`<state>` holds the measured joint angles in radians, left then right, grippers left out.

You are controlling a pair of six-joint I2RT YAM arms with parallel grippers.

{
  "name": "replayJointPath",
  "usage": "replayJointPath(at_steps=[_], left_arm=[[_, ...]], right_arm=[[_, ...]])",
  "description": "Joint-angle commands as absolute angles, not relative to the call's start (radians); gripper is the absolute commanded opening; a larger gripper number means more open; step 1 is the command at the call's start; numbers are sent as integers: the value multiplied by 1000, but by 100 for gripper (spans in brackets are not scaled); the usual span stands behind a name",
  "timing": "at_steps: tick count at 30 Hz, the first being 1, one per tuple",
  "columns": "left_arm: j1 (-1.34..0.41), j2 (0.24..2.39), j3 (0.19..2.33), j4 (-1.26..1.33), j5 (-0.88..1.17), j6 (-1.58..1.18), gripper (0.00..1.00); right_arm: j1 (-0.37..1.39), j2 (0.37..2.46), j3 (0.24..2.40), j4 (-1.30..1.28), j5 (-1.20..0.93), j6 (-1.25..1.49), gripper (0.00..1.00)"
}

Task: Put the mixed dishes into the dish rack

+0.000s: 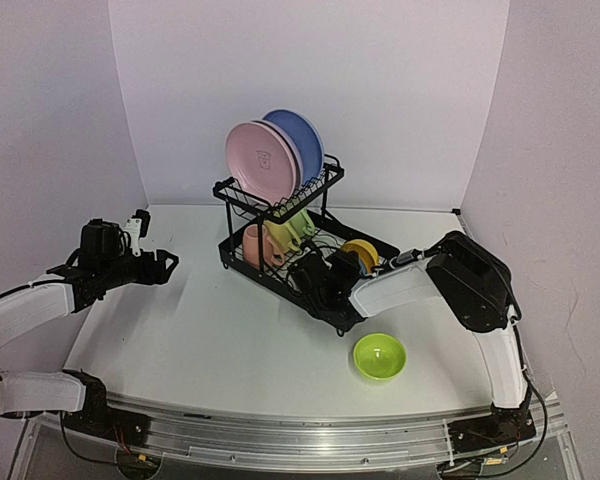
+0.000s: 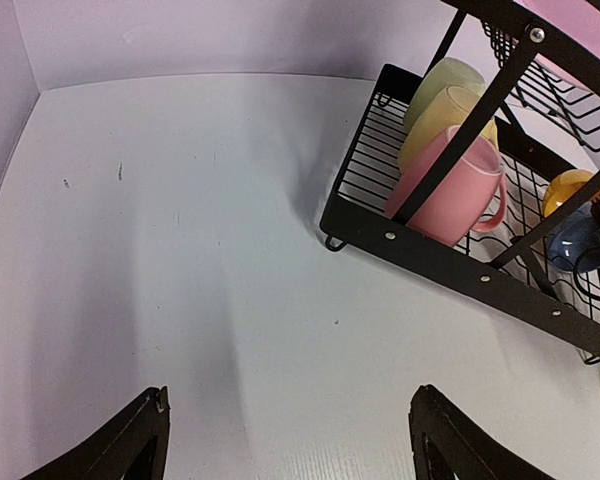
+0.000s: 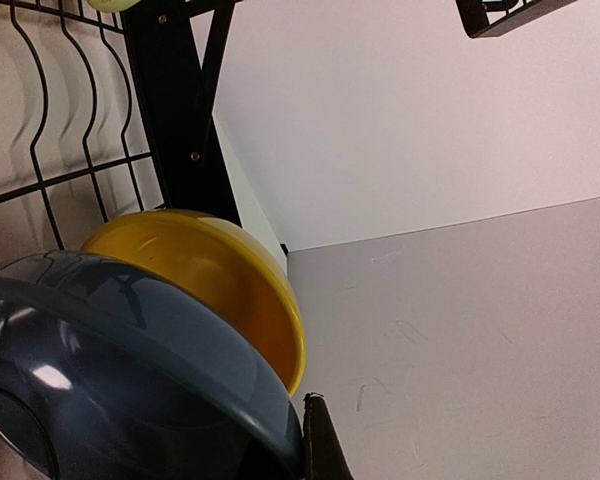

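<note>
Mugs (image 2: 450, 190), three, and three plates (image 1: 270, 160) stand in the rack (image 1: 280, 205) beyond the right gripper (image 1: 315, 280), which pinches one blue bowl (image 3: 130, 370) beside one yellow bowl (image 3: 210, 270). One lime bowl (image 1: 380, 357) lies near it. The left gripper (image 2: 290, 400) gapes wide, well apart from the rack.
</note>
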<state>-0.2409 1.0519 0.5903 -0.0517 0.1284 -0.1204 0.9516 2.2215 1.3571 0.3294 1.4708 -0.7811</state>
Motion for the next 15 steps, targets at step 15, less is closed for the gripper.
replayJointPath(at_steps=[15], left_arm=[[-235,1028,606,-41,126,-103,82]], right_arm=[[972,2155,1384,327,1459,-830,43]])
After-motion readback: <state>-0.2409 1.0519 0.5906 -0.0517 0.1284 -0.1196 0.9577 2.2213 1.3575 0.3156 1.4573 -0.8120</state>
